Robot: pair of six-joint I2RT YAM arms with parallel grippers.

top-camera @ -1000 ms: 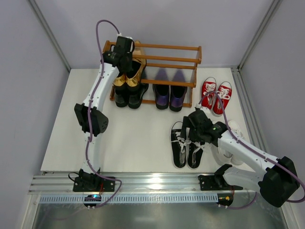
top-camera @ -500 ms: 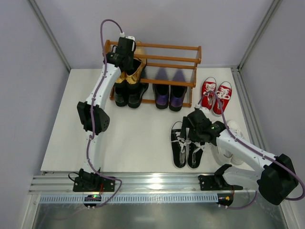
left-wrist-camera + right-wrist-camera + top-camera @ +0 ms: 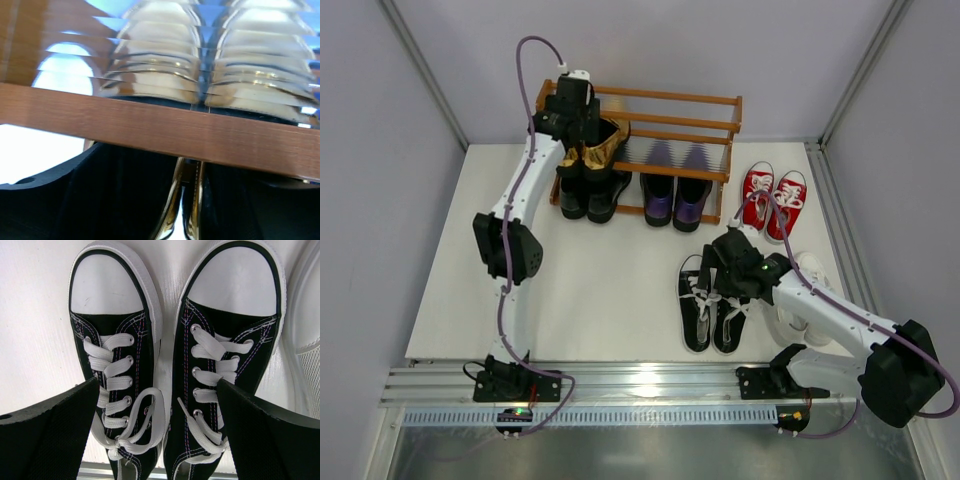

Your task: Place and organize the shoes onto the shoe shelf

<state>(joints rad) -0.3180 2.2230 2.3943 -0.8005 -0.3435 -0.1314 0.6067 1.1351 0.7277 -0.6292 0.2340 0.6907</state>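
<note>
Fingers [image 3: 47,197] of the left gripper [image 3: 588,135] look spread. The one I can see sits at the edge of the wrist view, well clear of the two touching gold walls in the middle, so I judge nothing is pinched. It hangs over the left end of the shoe shelf [image 3: 670,98], at the far edge of the worktop [image 3: 600,290].

The gold loafers [image 3: 605,150] lie side by side on an upper tier there, directly above the black dress shoes [image 3: 588,198]. I read that as stacking pairs in one column to save width, with the purple loafers [image 3: 675,200] beside them on the low tier. The loafers' long axis runs far to near, and their toes seem to point toward the far edge, past a rail.

Over by the right edge, the right gripper [image 3: 723,258] is fully spread and empty. It straddles the black-and-white sneakers [image 3: 150,355], probably so both can be taken together. They lie parallel on the worktop, toes toward the far edge and the shelf. The red sneakers [image 3: 772,195] wait beyond them, with a white pair [image 3: 812,272] partly under the arm.
</note>
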